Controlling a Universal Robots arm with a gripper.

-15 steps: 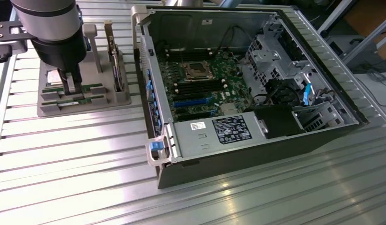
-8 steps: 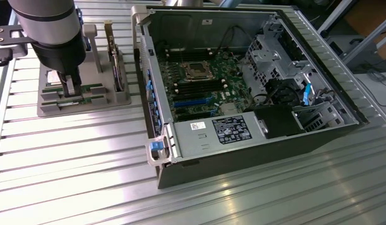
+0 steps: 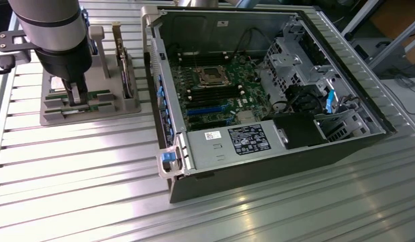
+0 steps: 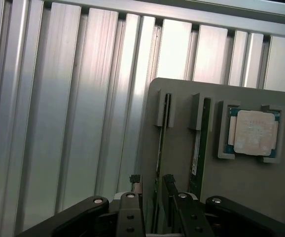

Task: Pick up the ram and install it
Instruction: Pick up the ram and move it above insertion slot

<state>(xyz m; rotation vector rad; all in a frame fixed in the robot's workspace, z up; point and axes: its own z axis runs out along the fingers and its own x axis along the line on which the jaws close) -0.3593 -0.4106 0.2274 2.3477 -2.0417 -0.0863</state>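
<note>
Spread apart, the arm's fingers [image 4: 169, 185] straddle the ram [image 4: 162, 133], which stands on edge between them in a grey holder [image 4: 241, 187] on the desk [image 3: 93, 166], slotted upright for easy grasping. The open computer case [image 3: 261, 101] sits well beyond.

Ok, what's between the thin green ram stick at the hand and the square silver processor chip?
Wrist view: a second thin green board, on edge in the grey holder, stands between the ram stick and the processor chip.
</note>
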